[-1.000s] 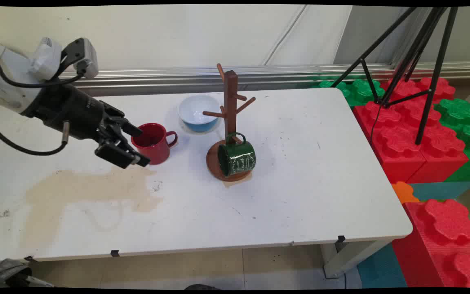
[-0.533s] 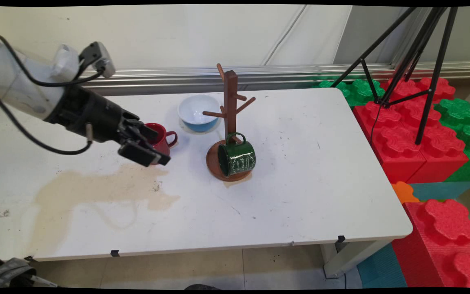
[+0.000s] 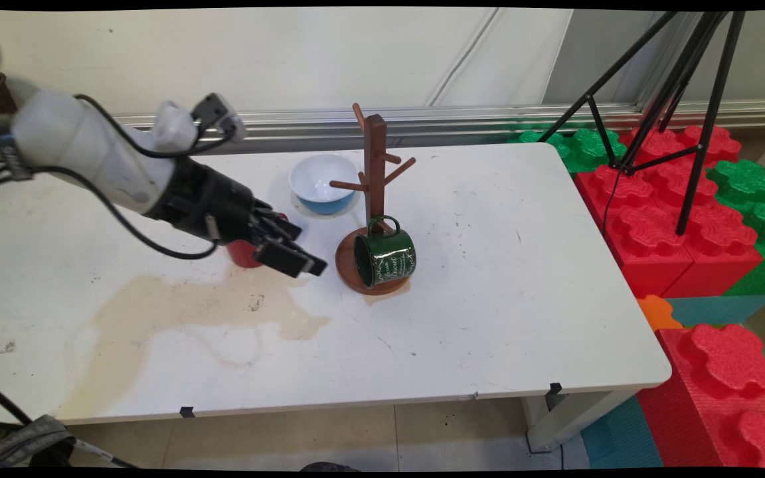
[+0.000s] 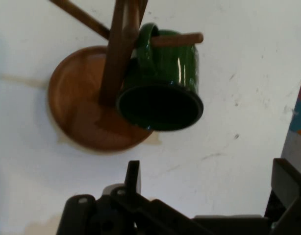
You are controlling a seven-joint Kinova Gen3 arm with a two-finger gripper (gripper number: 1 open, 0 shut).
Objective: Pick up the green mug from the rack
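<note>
Since the earlier frames gripper moves right past red mug across worktop, jaws wide and empty, now near green mug hung on wooden mug tree; judgement: approach slowly, squared to mug body.

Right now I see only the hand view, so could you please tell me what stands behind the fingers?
Observer: A red mug stands on the table just behind the gripper, mostly hidden by the arm.
Operator: Thanks; is anything else near the mug tree?
Observer: A blue bowl, white inside, stands beyond the mug tree.
Operator: And the tabletop?
Observer: A large tan shadow of the arm spreads across its near left part.
</note>
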